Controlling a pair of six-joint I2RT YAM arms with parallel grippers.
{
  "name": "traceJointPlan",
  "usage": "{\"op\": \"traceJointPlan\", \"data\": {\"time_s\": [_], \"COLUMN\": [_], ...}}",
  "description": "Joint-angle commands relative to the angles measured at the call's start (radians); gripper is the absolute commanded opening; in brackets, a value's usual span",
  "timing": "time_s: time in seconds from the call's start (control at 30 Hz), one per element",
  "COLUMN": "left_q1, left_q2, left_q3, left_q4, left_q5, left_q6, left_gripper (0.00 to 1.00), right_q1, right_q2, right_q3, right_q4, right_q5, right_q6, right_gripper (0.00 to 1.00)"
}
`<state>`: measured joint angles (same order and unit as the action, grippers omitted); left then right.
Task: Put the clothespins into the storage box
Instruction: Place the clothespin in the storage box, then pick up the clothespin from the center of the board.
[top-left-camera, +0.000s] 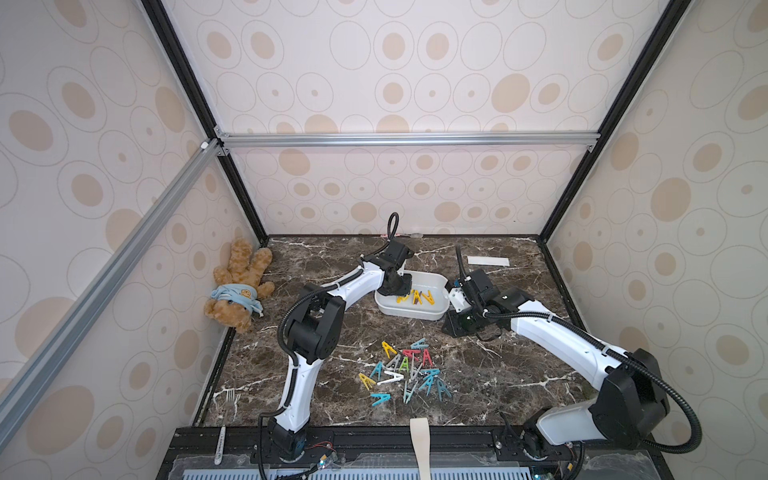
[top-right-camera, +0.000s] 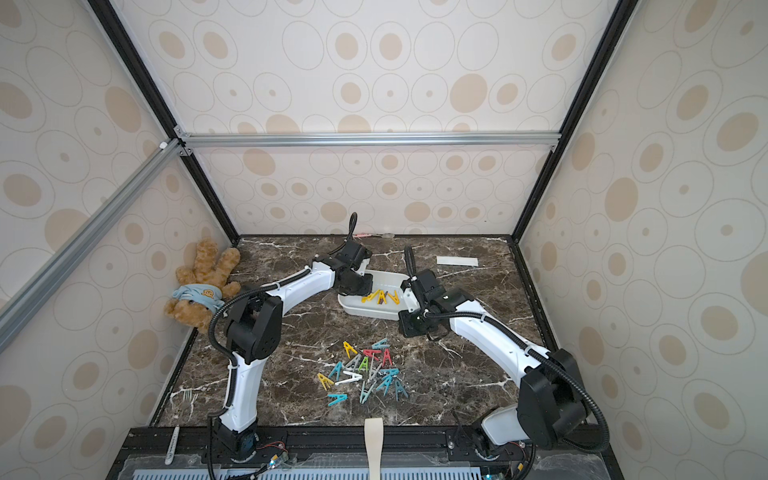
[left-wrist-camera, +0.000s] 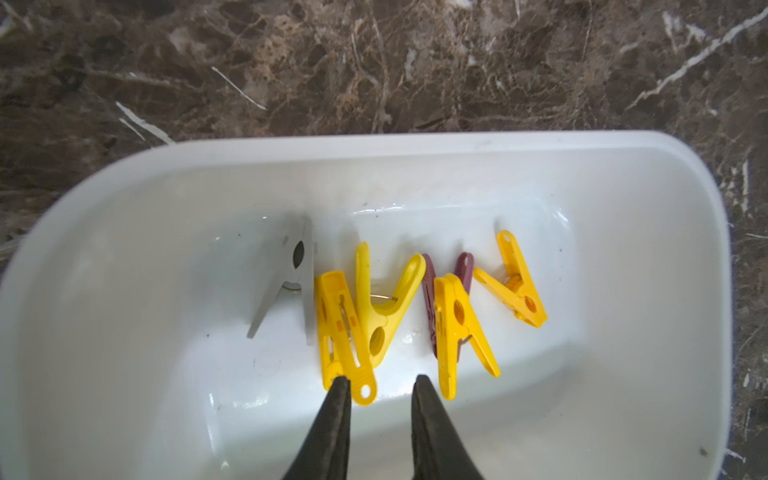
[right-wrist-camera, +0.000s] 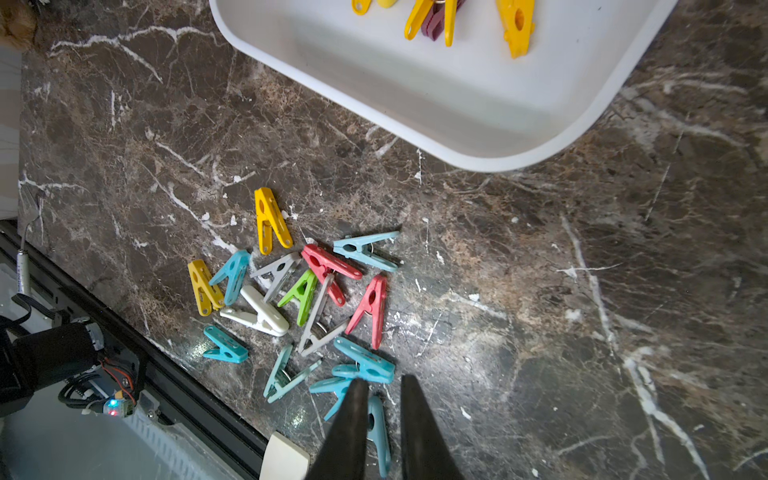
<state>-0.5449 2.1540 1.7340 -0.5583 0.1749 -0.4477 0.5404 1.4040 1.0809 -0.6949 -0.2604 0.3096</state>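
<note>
The white storage box (top-left-camera: 419, 316) (top-right-camera: 365, 312) stands on the marble table behind the middle. Inside it lie several yellow clothespins (left-wrist-camera: 345, 332), a purple one (left-wrist-camera: 428, 291) and a blurred grey one (left-wrist-camera: 291, 274). My left gripper (left-wrist-camera: 382, 379) (top-left-camera: 400, 291) hangs open over the box's left part, with nothing between its fingers. A loose pile of clothespins (top-left-camera: 405, 370) (top-right-camera: 365, 368) (right-wrist-camera: 311, 299) in teal, red, yellow, grey, green and white lies nearer the front. My right gripper (right-wrist-camera: 384, 380) is high above the pile's edge, beside the box's right end. It stands slightly open and holds nothing.
A teddy bear (top-left-camera: 239, 286) lies against the left wall. A flat white paper strip (top-left-camera: 488, 261) sits at the back right. A fork (top-left-camera: 230, 401) lies at the front left, and a beige strip (top-left-camera: 419, 444) sticks up at the front edge.
</note>
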Motion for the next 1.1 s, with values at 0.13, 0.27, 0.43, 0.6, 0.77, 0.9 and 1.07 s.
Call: {"op": "traceJointPlan", "data": {"time_s": [0.13, 0.27, 0.43, 0.6, 0.77, 0.9, 1.07], "left_q1": [0.003, -0.001, -0.002, 0.000, 0.005, 0.007, 0.008], "left_q2": [-0.137, -0.252, -0.421, -0.548, -0.617, -0.640, -0.648], "left_q3": [-0.018, -0.139, -0.343, -0.482, -0.539, -0.562, -0.583], "left_q4": [-0.010, 0.038, 0.102, 0.121, 0.129, 0.138, 0.142], "left_q5": [-0.009, -0.006, -0.014, -0.039, -0.058, -0.058, -0.057], "left_q6": [0.018, 0.012, -0.001, -0.016, -0.031, -0.041, -0.053], "left_gripper": [0.31, 0.34, 0.35, 0.36, 0.37, 0.38, 0.38], "right_q1": [0.065, 0.153, 0.266, 0.380, 0.403, 0.406, 0.406], "right_q2": [-0.038, -0.065, -0.106, -0.098, -0.066, -0.037, -0.003], "right_q3": [-0.057, -0.101, -0.193, -0.232, -0.274, -0.293, -0.302], "right_q4": [-0.032, -0.059, -0.095, -0.161, -0.135, -0.100, -0.051], "right_q5": [0.046, 0.104, 0.142, 0.220, 0.212, 0.181, 0.154], "right_q6": [0.035, 0.068, 0.142, 0.187, 0.186, 0.164, 0.147], "right_gripper": [0.22, 0.24, 0.25, 0.29, 0.28, 0.28, 0.28]}}
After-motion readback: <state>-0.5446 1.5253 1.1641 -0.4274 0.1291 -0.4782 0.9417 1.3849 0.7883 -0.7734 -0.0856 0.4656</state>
